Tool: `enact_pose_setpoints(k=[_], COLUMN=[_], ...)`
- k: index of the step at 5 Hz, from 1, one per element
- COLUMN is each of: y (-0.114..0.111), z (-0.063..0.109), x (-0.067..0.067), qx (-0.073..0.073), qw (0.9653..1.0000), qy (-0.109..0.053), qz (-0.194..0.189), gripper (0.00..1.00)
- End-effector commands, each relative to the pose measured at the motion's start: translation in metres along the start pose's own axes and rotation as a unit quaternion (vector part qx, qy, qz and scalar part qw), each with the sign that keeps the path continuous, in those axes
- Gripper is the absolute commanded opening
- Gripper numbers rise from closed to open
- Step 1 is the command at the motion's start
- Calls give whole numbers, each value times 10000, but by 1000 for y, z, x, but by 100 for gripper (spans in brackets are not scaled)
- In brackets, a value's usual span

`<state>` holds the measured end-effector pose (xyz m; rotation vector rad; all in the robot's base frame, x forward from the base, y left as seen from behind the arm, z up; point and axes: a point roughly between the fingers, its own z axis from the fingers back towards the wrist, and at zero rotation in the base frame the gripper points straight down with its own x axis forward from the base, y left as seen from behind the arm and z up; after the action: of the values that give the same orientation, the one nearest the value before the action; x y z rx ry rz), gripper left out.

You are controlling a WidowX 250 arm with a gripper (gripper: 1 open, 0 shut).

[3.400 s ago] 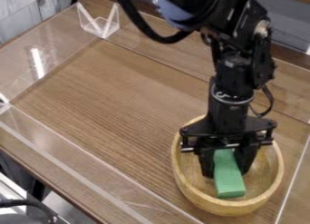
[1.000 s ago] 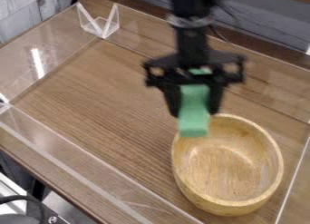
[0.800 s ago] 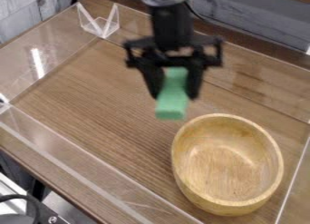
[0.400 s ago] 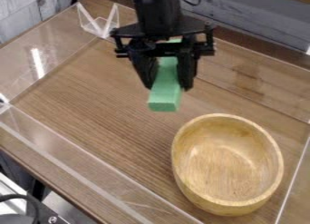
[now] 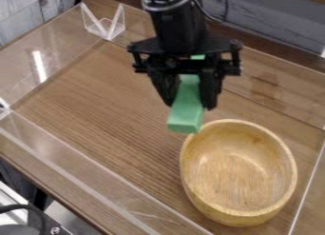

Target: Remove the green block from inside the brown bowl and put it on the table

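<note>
The pincer [image 5: 188, 85] points down, its black fingers [image 5: 162, 87] pinching the middle of the block [image 5: 188, 109]. The block is held nearly level in the air, one end pointing toward the camera, above the desk [image 5: 102, 106] and clear of it. It sits just up and left of the bowl [image 5: 238, 173], whose far rim lies close under the block's near end in this view; whether it overhangs the rim cannot be told. Clear low walls [image 5: 51, 48] edge the desk.
</note>
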<state>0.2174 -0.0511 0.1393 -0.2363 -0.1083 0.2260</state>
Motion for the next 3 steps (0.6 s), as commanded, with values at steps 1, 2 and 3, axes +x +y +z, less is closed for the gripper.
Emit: enact_pose_setpoints(k=[1, 2, 3], y=[-6, -4, -1], z=[8, 11, 13], x=[-2, -3, -4], qx=[-88, -117, -142], qw=[9993, 9989, 9985], qy=[-279, -313, -339], qz=[-247, -337, -401], gripper=[0, 0, 0])
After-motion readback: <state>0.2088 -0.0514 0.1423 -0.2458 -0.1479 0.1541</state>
